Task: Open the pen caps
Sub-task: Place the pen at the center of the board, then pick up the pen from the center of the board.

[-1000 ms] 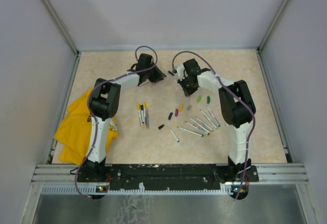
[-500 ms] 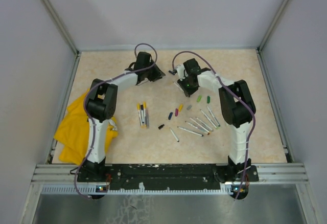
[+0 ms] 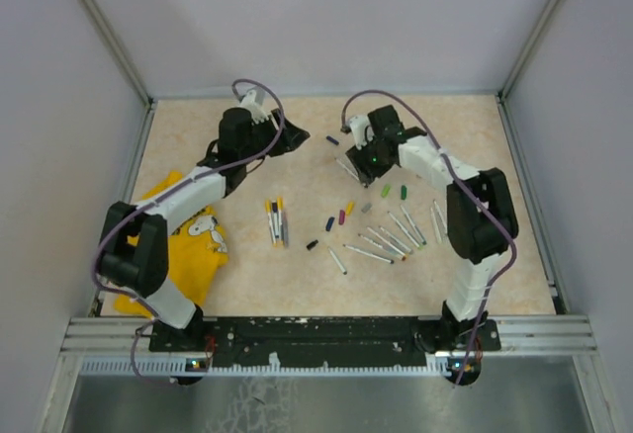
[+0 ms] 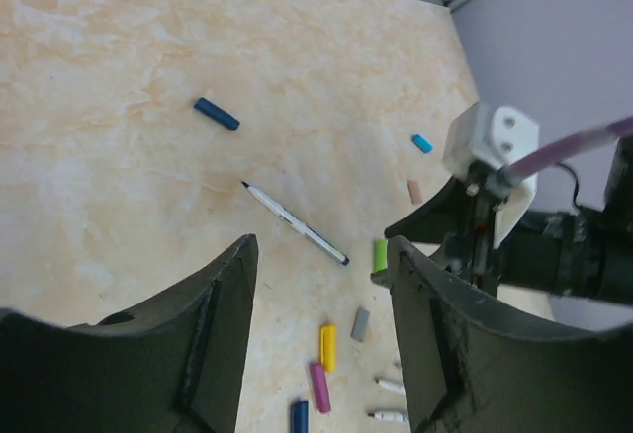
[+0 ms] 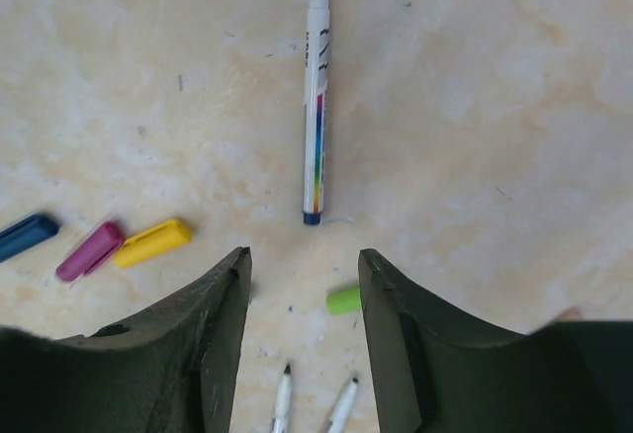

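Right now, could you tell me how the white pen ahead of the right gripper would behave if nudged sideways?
The white pen lies flat on the smooth table; its slim round barrel would probably roll rather than slide. It looks rigid and light, so likely easy to lift. Being thin, it may slip unless pinched squarely.

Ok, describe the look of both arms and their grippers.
The left arm and right arm have white links, black joints and a purple cable each. The left gripper and right gripper have dark, matte, wedge-shaped fingers.
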Controlling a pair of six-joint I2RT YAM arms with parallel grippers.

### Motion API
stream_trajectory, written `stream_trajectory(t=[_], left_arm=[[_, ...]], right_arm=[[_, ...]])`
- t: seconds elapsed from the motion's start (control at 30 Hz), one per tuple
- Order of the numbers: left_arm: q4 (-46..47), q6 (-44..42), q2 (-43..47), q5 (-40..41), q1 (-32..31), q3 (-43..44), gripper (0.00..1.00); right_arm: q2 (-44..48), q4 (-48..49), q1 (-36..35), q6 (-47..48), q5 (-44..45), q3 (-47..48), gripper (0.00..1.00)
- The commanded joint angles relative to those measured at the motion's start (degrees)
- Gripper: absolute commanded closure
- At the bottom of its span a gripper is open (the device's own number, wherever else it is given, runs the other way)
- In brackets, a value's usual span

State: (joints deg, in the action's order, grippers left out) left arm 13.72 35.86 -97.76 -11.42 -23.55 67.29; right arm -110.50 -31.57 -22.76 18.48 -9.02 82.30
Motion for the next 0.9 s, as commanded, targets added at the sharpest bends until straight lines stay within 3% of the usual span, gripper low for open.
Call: stream_trajectory(t=[0.0,0.23,0.53,0.87], left_arm=[[8.19,-8.28,10.29,-5.91,0.34,-8.40,0.34],[11.19,-10.59,24.52,-9.47,0.50,-19.81,0.02],[10.49,-8.11,34.38,-13.14,0.84,-30.63,0.01],[16.68,1.08,42.50,-15.66,0.86,-43.81,0.01]], right_arm=[[12.69,2.46,1.79,1.72,-5.52,-2.57,0.51],[27.36,3.71,3.16,2.13,-15.44,-11.61,0.46],[40.49,4.80,3.17,0.13,-31.93,-21.09,0.46],[45.48,12.56,3.17,1.46,-35.92,-30.57,0.46]])
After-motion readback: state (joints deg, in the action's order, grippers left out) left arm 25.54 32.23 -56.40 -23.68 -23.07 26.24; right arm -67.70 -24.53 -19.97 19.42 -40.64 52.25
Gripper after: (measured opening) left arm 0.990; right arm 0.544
